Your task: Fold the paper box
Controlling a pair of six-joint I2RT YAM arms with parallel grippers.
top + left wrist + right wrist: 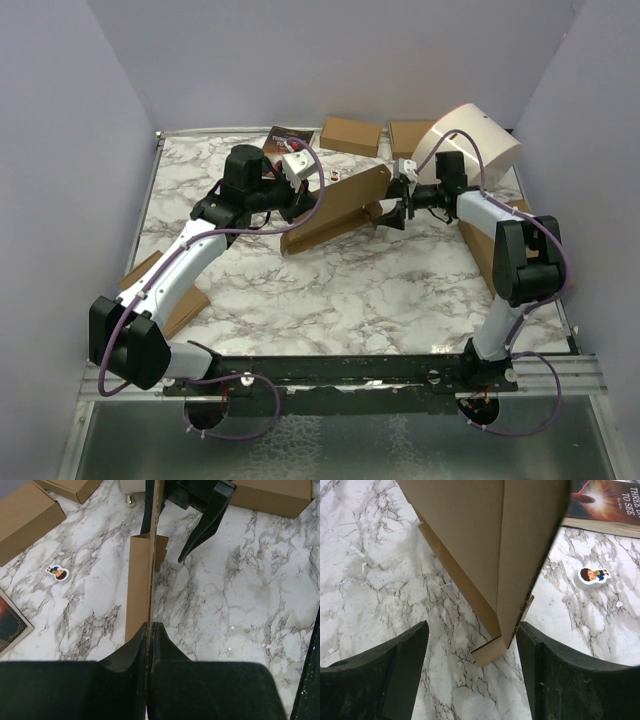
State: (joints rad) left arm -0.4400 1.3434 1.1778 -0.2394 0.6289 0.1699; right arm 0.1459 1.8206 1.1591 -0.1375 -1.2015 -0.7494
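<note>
The paper box (337, 205) is a brown cardboard sheet with flaps, held up on a tilt above the marble table (330, 290). My left gripper (303, 200) grips its left end. In the left wrist view the paper box (142, 580) runs edge-on up the frame, and the left gripper (149, 629) is shut on that thin edge. My right gripper (393, 212) is at the sheet's right end. In the right wrist view the right gripper (472, 635) stands open, and a folded corner of the paper box (480, 540) hangs between its fingers (405, 665), close to the right one.
Two small brown boxes (350, 135) (410, 135) and a white rounded object (480, 140) stand at the back. A book (283, 138) lies at the back left and a small sticker (590, 575) nearby. Flat brown cardboard lies at the left (170, 295) and right (485, 240) edges.
</note>
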